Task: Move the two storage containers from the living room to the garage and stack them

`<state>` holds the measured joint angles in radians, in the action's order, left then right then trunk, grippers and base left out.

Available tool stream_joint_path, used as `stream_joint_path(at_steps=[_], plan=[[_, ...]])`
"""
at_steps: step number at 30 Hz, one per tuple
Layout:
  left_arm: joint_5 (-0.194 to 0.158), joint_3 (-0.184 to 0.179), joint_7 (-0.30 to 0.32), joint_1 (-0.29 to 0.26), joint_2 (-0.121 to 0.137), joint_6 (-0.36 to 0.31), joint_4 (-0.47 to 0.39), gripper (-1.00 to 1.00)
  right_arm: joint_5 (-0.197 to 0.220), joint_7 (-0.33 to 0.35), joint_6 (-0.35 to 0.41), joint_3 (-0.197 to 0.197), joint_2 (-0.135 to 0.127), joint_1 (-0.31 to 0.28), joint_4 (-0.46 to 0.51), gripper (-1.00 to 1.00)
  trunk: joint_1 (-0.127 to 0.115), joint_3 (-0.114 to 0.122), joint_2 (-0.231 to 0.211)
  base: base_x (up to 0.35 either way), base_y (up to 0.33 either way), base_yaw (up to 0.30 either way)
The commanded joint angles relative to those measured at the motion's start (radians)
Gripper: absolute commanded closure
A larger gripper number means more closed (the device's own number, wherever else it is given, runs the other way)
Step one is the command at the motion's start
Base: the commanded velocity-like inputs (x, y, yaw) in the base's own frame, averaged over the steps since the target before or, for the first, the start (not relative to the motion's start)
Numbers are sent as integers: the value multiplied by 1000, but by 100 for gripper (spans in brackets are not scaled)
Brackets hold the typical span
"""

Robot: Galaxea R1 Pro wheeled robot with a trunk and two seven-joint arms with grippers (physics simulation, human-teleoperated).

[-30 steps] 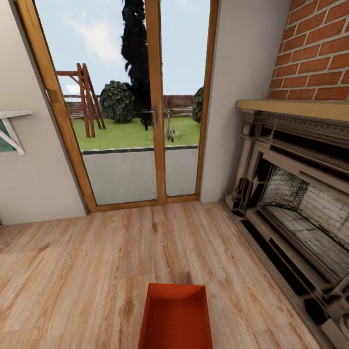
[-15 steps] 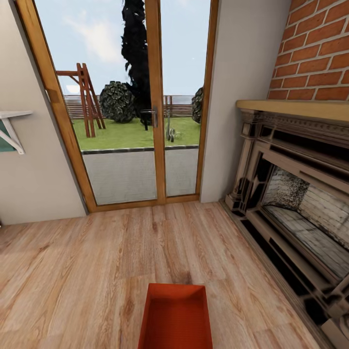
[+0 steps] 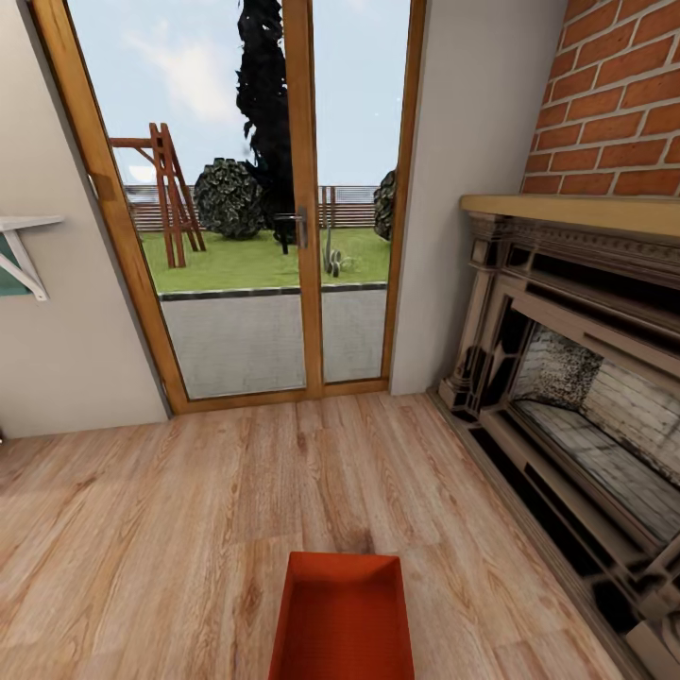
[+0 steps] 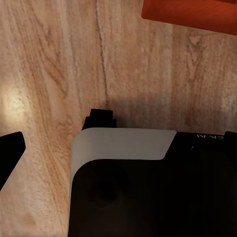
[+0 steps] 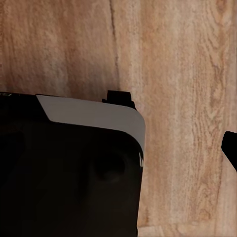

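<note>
One red-orange storage container (image 3: 343,619) sits on the light wood-plank floor (image 3: 170,529) of the living room, at the near edge of the head view, with its open top facing up and nothing inside. A corner of the same bin (image 4: 192,15) appears in the left wrist view, beyond my white and black base (image 4: 148,187). A black fingertip (image 4: 10,148) of my left gripper sits at the frame's edge, far out to the side. A black fingertip (image 5: 230,147) of my right gripper also sits far out to the side. Neither gripper holds anything.
Wood-framed glass garden doors (image 3: 302,198) stand straight ahead, shut. A brick fireplace (image 3: 586,397) with a wooden mantel runs along the right. A white shelf bracket (image 3: 24,250) sticks out of the left wall. Bare floor lies between the bin and the doors.
</note>
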<state>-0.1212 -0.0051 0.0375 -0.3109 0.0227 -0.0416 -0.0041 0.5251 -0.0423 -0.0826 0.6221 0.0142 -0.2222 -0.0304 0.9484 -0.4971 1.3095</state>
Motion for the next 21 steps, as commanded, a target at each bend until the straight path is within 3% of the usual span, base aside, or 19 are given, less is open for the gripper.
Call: stream_joint_path(at_steps=[1, 21], plan=[[-10, -1, 4, 0, 0, -4, 0, -100, 9, -1, -5, 8, 2, -1, -3, -100, 0, -1, 1, 0, 0, 0], [-7, -2, 4, 0, 2, -4, -1, -100, 8, -1, -3, 8, 0, -1, -3, -100, 0, -28, 1, 0, 0, 0]])
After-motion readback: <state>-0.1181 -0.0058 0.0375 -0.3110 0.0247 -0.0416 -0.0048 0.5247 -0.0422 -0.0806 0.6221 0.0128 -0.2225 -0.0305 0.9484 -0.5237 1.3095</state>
